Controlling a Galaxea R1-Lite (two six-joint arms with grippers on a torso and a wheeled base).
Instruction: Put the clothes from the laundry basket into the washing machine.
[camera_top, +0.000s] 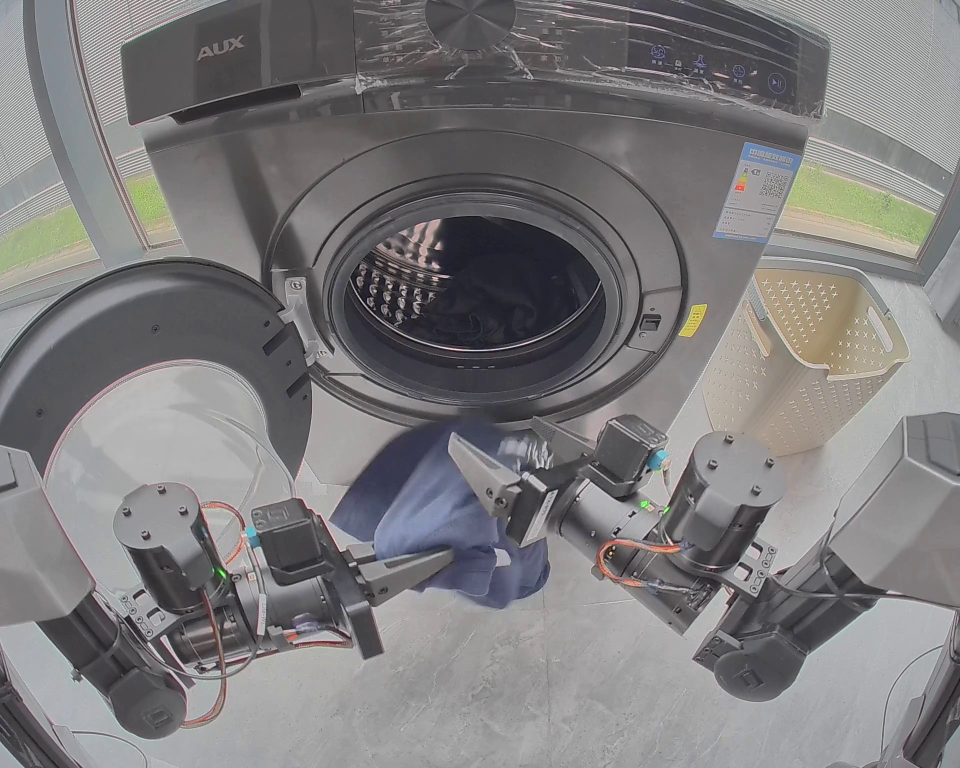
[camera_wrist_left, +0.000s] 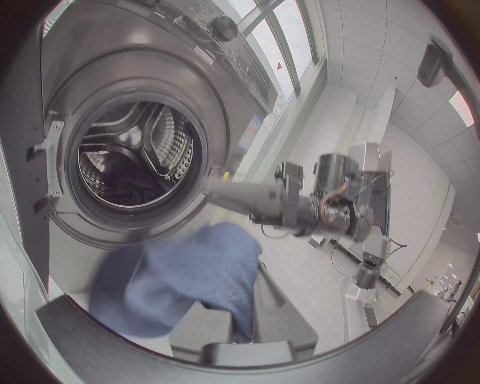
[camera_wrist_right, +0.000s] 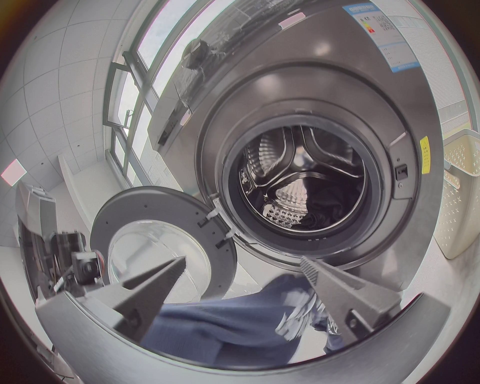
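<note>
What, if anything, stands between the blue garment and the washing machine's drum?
Nothing visible does. The door is swung wide to the left, the drum opening is unobstructed, and the blue garment hangs below it, gripped by the left pincer, with the open right pincer alongside.

Left arm (camera_top: 290, 600) and right arm (camera_top: 600, 520): round black motor housings (camera_top: 725, 495) with screwed caps, orange cables (camera_top: 625, 548), green lights (camera_top: 217, 574). Left tool (camera_top: 447, 560) and right tool (camera_top: 495, 435): grey, wedge-shaped.

Grey floor (camera_top: 520, 690) bears washing machine (camera_top: 480, 160); laundry basket (camera_top: 810, 370) beside.
</note>
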